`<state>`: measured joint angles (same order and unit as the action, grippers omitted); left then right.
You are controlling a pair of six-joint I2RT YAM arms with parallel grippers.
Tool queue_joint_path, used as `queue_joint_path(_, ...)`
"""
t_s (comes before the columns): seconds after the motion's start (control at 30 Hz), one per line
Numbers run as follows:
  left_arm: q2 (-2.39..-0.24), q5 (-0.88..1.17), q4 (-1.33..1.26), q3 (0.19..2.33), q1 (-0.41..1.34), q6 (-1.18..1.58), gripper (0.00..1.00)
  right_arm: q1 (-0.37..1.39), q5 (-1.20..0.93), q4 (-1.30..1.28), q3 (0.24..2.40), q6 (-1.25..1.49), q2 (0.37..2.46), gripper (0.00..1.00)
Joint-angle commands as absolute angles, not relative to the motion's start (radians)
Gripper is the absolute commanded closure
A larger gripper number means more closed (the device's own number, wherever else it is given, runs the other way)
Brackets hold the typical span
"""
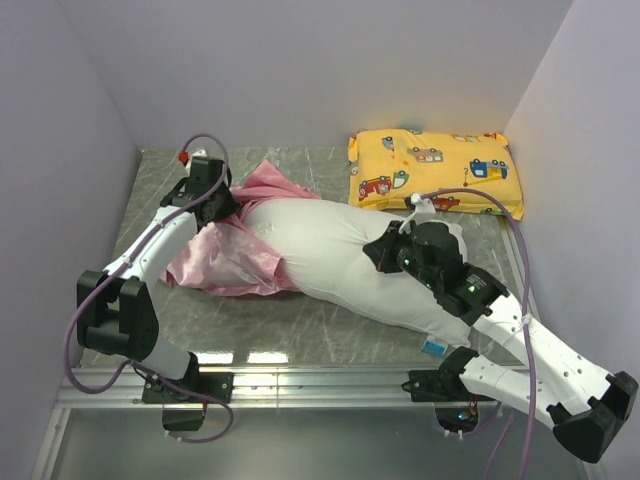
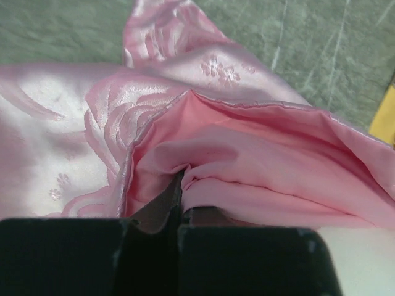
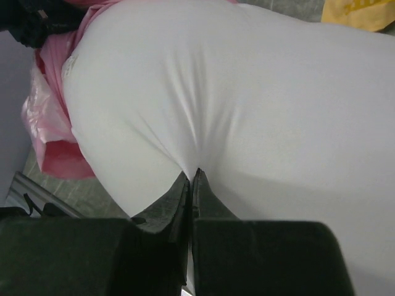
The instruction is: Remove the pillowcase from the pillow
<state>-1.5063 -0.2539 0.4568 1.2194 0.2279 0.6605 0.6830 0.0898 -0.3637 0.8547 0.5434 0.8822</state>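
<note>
The white pillow (image 1: 340, 260) lies across the table, mostly bare; a small blue tag (image 1: 433, 347) shows at its near right corner. The pink satin pillowcase (image 1: 225, 255) is bunched over the pillow's left end. My left gripper (image 1: 222, 203) is shut on a fold of the pillowcase (image 2: 247, 166) at its far edge, pink fabric pinched between the fingers (image 2: 176, 197). My right gripper (image 1: 385, 250) is shut on a pinch of the pillow's white cloth (image 3: 247, 98), the fingertips (image 3: 199, 182) pressed together with puckers radiating from them.
A yellow cartoon-vehicle pillow (image 1: 432, 168) lies at the back right. Grey walls close in on left, back and right. A metal rail (image 1: 300, 385) runs along the near edge, by the arm bases. Marbled grey table (image 1: 330, 325) shows in front of the pillow.
</note>
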Motion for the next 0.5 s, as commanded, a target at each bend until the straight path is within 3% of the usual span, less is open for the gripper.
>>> queue_joint_path(0.0, -1.508, -0.278, 0.339, 1.195, 0.084, 0.675, 1.00, 0.647, 0.302, -0.495, 0.850, 0.529, 0.779, 1.00)
queue_joint_path(0.17, -1.508, -0.104, 0.208, 1.062, 0.139, 0.722, 1.00, 0.650, 0.150, -0.440, 0.860, 0.451, 0.834, 1.00)
queue_joint_path(0.2, -1.502, -0.098, 0.183, 1.034, 0.159, 0.736, 0.99, 0.656, 0.128, -0.430, 0.877, 0.440, 0.854, 0.95)
queue_joint_path(0.23, -1.500, -0.104, 0.166, 0.990, 0.201, 0.742, 0.99, 0.675, 0.170, -0.436, 0.923, 0.419, 0.889, 0.88)
queue_joint_path(0.27, -1.496, -0.110, 0.138, 0.971, 0.221, 0.747, 0.99, 0.731, 0.210, -0.446, 0.949, 0.404, 0.909, 0.72)
queue_joint_path(0.37, -1.480, -0.106, 0.095, 0.898, 0.274, 0.770, 1.00, 0.839, 0.351, -0.488, 1.058, 0.351, 0.989, 0.45)
queue_joint_path(0.47, -1.448, -0.101, 0.052, 0.842, 0.298, 0.788, 1.00, 0.900, 0.408, -0.509, 1.152, 0.319, 1.067, 0.34)
